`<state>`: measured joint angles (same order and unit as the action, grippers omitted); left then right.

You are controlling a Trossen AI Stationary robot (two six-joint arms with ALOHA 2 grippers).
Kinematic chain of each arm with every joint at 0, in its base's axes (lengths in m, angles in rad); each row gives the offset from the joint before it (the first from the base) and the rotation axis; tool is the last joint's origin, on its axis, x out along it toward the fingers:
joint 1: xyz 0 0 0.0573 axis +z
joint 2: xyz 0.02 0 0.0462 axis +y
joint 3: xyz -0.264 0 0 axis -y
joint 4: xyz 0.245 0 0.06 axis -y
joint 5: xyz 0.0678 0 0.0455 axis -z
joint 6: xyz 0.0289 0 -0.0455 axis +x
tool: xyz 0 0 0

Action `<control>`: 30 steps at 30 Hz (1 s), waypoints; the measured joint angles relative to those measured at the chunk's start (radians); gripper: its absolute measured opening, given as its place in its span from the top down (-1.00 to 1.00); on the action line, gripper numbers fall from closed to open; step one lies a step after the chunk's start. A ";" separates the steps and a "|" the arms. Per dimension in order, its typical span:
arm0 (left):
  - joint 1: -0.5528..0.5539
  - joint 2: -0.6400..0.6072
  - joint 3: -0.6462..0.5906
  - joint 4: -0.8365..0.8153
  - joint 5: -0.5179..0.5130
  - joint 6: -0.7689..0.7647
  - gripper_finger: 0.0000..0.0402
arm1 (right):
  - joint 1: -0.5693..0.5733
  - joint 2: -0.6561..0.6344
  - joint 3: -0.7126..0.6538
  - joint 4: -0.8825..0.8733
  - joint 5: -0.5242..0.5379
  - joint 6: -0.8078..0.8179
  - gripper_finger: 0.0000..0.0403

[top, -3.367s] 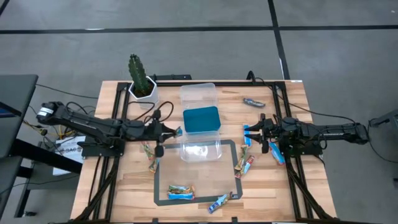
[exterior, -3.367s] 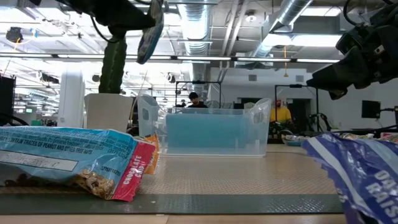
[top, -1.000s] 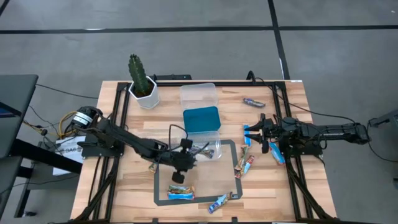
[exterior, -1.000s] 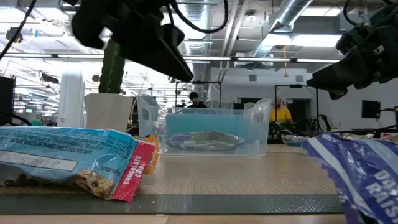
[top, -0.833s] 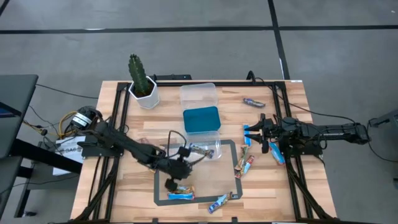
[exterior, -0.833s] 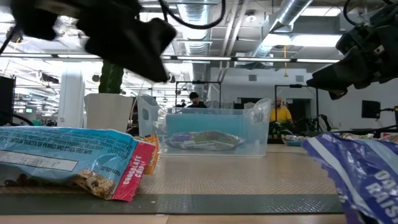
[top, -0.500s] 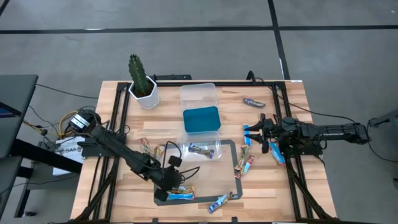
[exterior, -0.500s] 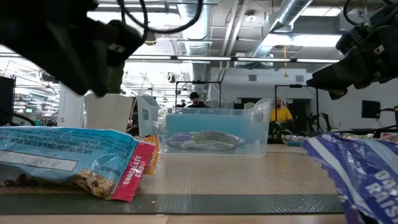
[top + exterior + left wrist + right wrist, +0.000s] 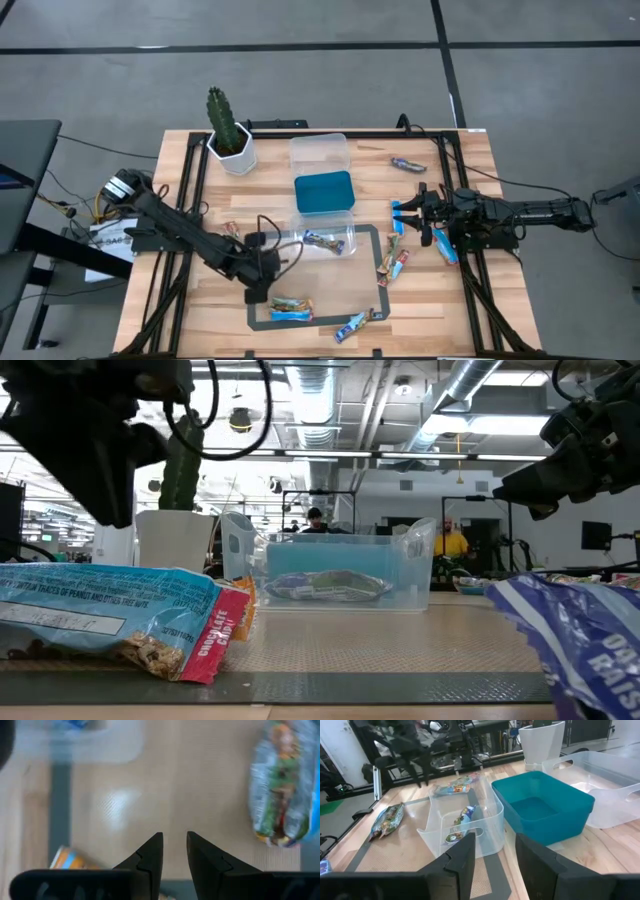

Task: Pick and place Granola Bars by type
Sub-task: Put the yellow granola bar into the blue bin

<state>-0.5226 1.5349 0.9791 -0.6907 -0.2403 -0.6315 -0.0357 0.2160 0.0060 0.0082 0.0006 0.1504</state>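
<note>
Over the wooden table (image 9: 215, 320), left pincer (image 9: 259, 291) hangs slightly parted and empty beside a granola bar (image 9: 291, 303)

Hovering with narrowly parted fingers: left gripper (image 9: 174, 851), over the woven mat. Lying just ahead, well clear of the tips: red-and-green bar (image 9: 281, 785). Blocking farther beyond: clear tub (image 9: 322, 241). Sitting beside the fingers: orange-wrapped bar (image 9: 69, 859).

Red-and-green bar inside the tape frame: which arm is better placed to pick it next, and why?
Probably left: the left gripper hangs open beside the bar, while the right gripper waits far across the table.
</note>
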 joint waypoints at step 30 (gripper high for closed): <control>0.110 -0.077 -0.101 -0.331 -0.031 -0.767 0.17 | 0.000 0.000 0.000 0.000 0.000 0.000 0.33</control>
<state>-0.4125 1.4574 0.8777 -1.0218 -0.2717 -1.3985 -0.0356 0.2158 0.0062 0.0079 0.0006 0.1505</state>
